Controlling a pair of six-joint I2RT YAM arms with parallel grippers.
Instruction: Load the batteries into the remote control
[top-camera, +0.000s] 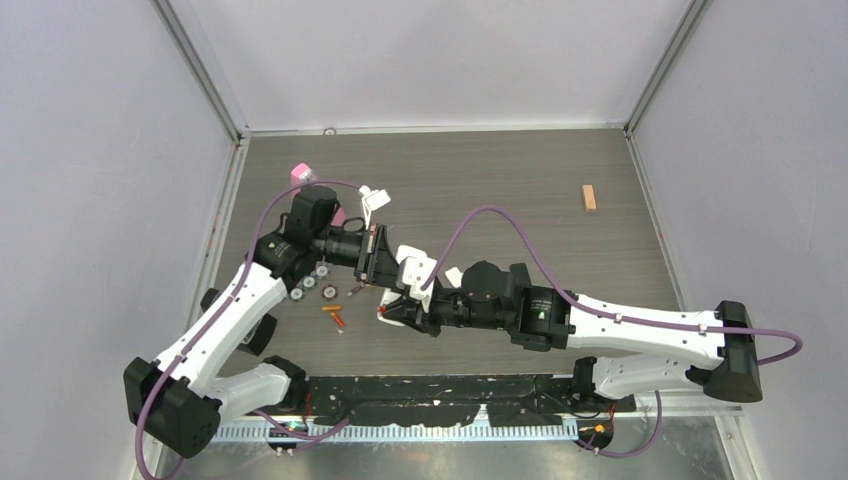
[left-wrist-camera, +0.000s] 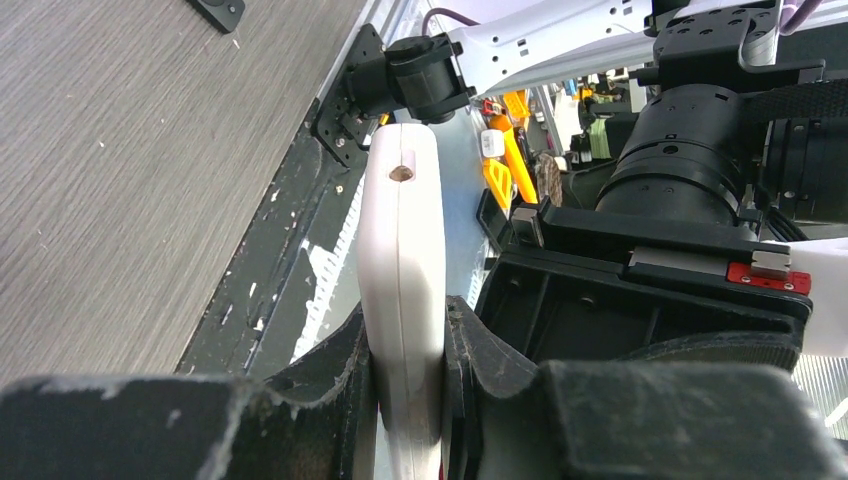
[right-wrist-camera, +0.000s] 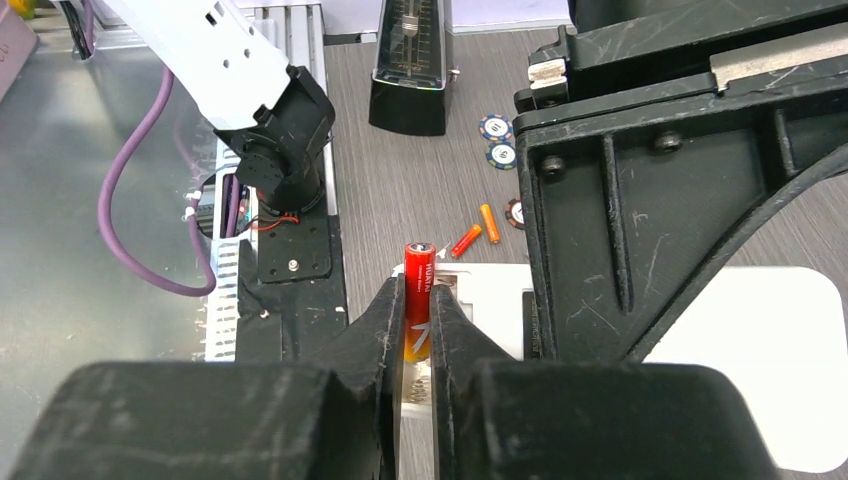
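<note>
Right wrist view: right gripper (right-wrist-camera: 418, 296) pinches a battery (right-wrist-camera: 418, 275) at the remote (right-wrist-camera: 760, 370), itself clamped by left gripper (left-wrist-camera: 405, 335).

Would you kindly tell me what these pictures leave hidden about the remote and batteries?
- Right wrist view: the compartment of the remote is mostly hidden behind the right tool and its battery.
- Left wrist view: the left tool shows only the remote's edge, cut off at the bottom.
- Top view: loose batteries too small to tell ends apart.

remote (left-wrist-camera: 402, 260) in left pincer (left-wrist-camera: 410, 340), battery (right-wrist-camera: 418, 268) in right pincer (right-wrist-camera: 419, 295) over remote, loose batteries (right-wrist-camera: 466, 241) beside discs (right-wrist-camera: 496, 128)
</note>
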